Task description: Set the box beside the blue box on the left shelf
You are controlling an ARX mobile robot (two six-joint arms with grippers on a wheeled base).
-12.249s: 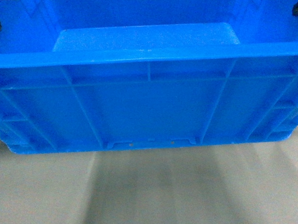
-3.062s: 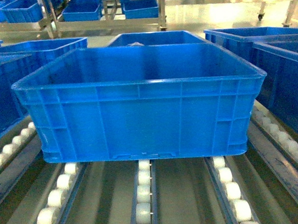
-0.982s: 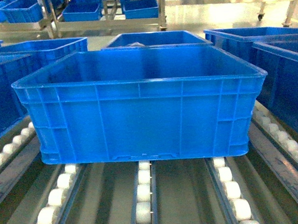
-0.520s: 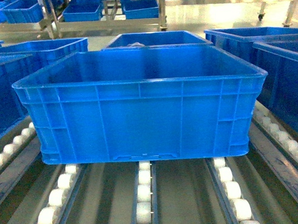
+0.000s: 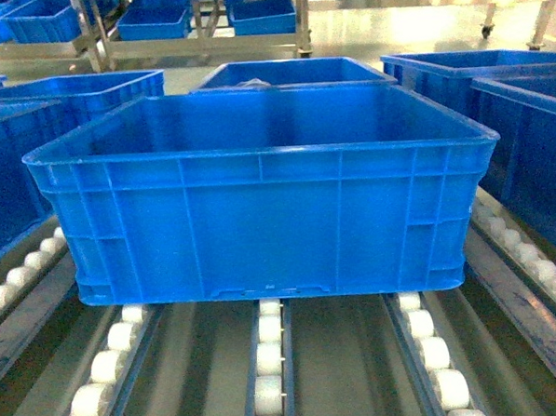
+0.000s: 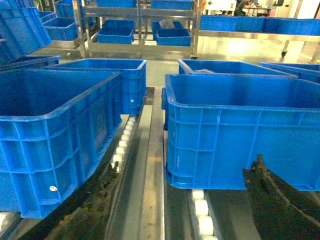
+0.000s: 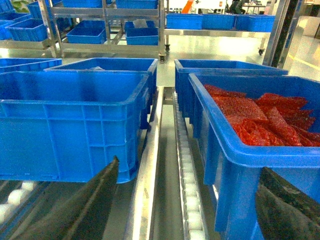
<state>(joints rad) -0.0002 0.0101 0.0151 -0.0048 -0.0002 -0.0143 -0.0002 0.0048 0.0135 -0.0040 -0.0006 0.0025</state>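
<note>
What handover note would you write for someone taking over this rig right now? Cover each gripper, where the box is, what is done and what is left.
Left gripper: only dark fingers at the frame edge, off the box; open or shut unclear.
Right gripper: fingers spread wide, holding nothing.
Box: sits on the middle shelf rollers, with a blue crate in the lane to its left and a crate of red packets to its right.
Done: box placed and released.
Left: probably just draw the arms back and check alignment.
</note>
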